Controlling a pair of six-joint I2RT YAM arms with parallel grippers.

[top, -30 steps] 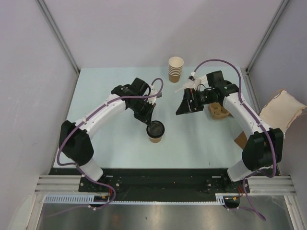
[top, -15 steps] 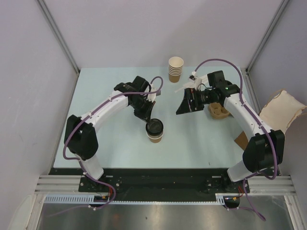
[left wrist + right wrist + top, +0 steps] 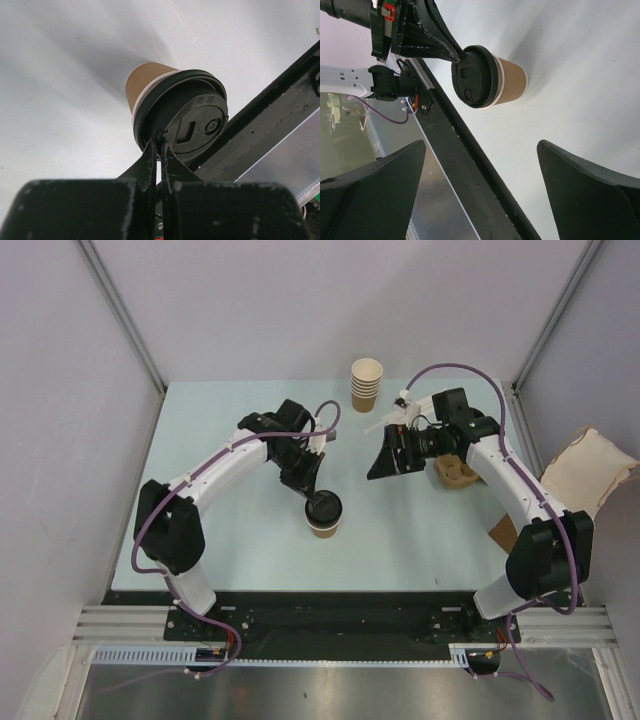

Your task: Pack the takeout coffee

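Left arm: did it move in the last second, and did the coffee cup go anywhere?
The left arm bent differently at its elbow, and its wrist shifted a little. The left gripper stayed shut, its tips at the lid rim of the small tan paper cup with a round black plastic lid, which stayed upright and hardly moved. The right gripper stayed open and still.

Left gripper point(image 3: 159, 146), jaws pressed together, touches lid rim of takeout coffee point(image 3: 324, 515): far-left approach blocked. Near and right sides of cup: bare table point(image 3: 400, 540). Right gripper point(image 3: 385, 455), jaws wide, hangs far-right of cup. Cup stack point(image 3: 366, 385) and pulp tray point(image 3: 455, 473) well apart.
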